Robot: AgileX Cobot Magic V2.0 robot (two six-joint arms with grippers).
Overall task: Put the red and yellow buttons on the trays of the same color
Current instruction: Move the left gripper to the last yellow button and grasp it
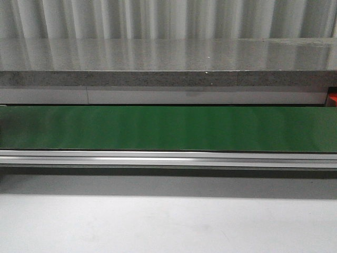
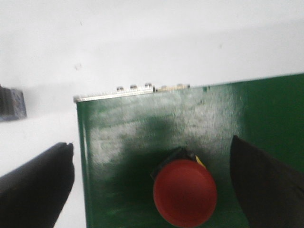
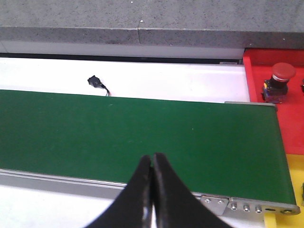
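My left gripper (image 2: 152, 185) hangs with fingers spread either side of a red button (image 2: 185, 192) on the green belt (image 2: 142, 142). My right gripper (image 3: 153, 183) is pressed together; at two o'clock, the red tray (image 3: 285, 118) holds another red button (image 3: 280, 80).

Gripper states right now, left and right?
Left gripper: open, fingers either side of the red button on the green belt, not gripping it.
Right gripper: closed, empty.

Button: a red button (image 2: 185, 192) sits on the green belt (image 2: 256, 109) — near its end.
Left gripper (image 2: 156, 183): dark fingers (image 2: 40, 183) spread wide either side of the button — not touching it.
Surroundings: white table (image 2: 142, 42).
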